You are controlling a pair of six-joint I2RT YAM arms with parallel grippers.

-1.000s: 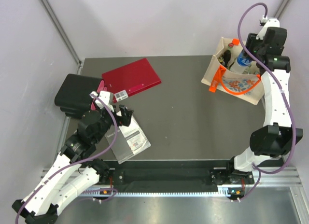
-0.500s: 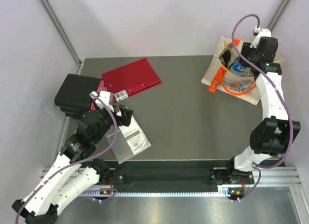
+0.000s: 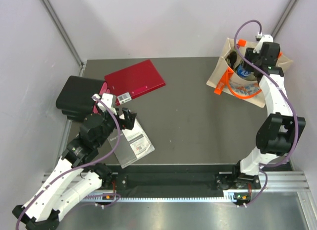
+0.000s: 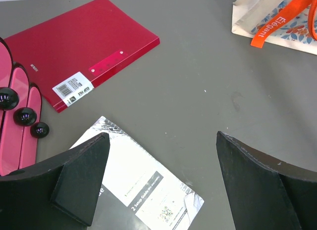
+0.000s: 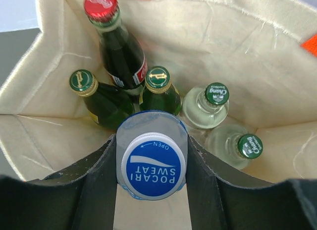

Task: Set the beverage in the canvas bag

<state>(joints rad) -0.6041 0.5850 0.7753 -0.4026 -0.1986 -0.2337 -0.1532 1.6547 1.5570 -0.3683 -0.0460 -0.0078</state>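
- Lowered since a second ago, the beverage [image 5: 153, 165] hangs inside the canvas bag [image 5: 237, 46], upper right of the top view, among other bottles [image 5: 159, 88].
- Right claw [image 5: 151, 184], partly closed, grips it.
- Left claw [image 4: 163, 158] gapes wide and empty over the counter [image 4: 208, 81].

Flat red plastic folder [image 3: 134, 79] lying on the dark grey table [image 3: 198, 126], black rectangular case [image 3: 77, 96] sitting at its left edge, white printed leaflet [image 3: 133, 144] lying nearer the front.
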